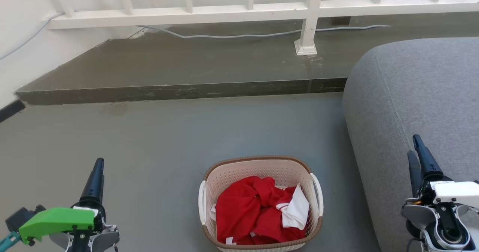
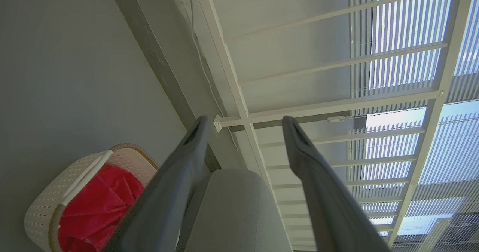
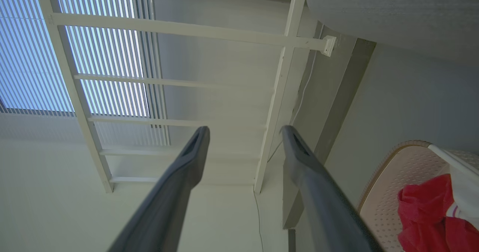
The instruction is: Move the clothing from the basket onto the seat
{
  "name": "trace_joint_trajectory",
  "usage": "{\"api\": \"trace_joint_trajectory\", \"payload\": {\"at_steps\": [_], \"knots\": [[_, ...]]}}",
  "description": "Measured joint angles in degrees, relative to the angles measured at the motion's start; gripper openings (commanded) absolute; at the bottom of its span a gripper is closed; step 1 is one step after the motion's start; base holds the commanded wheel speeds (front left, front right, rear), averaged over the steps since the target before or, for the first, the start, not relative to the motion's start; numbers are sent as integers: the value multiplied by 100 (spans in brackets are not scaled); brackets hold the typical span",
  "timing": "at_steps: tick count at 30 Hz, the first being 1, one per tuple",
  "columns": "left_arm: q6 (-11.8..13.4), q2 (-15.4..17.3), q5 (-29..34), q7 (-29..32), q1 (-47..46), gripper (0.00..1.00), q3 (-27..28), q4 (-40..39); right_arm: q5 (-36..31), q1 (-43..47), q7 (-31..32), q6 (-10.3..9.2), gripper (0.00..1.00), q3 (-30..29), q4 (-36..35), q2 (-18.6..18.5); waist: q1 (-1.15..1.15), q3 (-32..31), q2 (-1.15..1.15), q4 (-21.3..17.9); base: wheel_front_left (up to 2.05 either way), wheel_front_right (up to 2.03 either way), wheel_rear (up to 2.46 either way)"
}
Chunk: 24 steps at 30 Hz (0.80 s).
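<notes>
A cream perforated basket (image 1: 224, 177) with a brown braided rim stands on the grey floor at the bottom centre of the head view. Crumpled red clothing (image 1: 247, 211) with a white part fills it. The grey fabric seat (image 1: 419, 91) rises to the right of the basket. My left gripper (image 1: 98, 169) hovers at the lower left, open and empty, well left of the basket. My right gripper (image 1: 415, 147) is open and empty at the lower right, in front of the seat. The left wrist view shows the basket (image 2: 45, 207), clothing (image 2: 93, 207) and seat (image 2: 235, 211); the right wrist view shows basket (image 3: 396, 177) and clothing (image 3: 423, 207).
A raised concrete step (image 1: 179, 89) crosses the floor behind the basket, carrying a white railing (image 1: 247, 11) with a post (image 1: 307, 35) and a grey cable (image 1: 243, 35). A white wall (image 1: 18, 50) closes the left side. Open floor lies between my left gripper and the basket.
</notes>
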Motion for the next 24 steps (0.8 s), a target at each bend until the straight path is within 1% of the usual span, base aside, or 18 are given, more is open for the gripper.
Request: {"api": "trace_joint_trajectory", "payload": {"at_steps": [5,10,15,16,18,19,24], "knots": [[0,176,564,-174,-25,100,-189,-100,-503,-26,-145,0,100,131,-22,-153,0,-8,0,-1,0,0,0],[0,235,992,-275,-105,100,-291,-138,-1033,-92,-270,-7,100,268,-58,-302,0,-21,0,1,0,0,0],[12,305,1472,-391,-108,100,-442,-174,-1547,-95,-374,-69,100,430,-97,-404,0,-40,0,-2,0,0,0],[40,349,1611,-409,-109,100,-476,-185,-1650,-99,-390,-105,100,456,-104,-412,0,-44,0,-4,0,0,0],[81,392,1772,-453,-117,100,-535,-213,-1835,-105,-427,-113,100,517,-111,-442,0,-51,0,-7,0,0,0],[111,402,1922,-468,-120,100,-576,-233,-1957,-113,-446,-162,100,559,-116,-469,0,-55,0,-9,0,0,0],[205,480,2449,-572,-165,100,-751,-318,-2472,-145,-532,-260,100,710,-127,-594,0,-76,0,-16,0,0,0]]}}
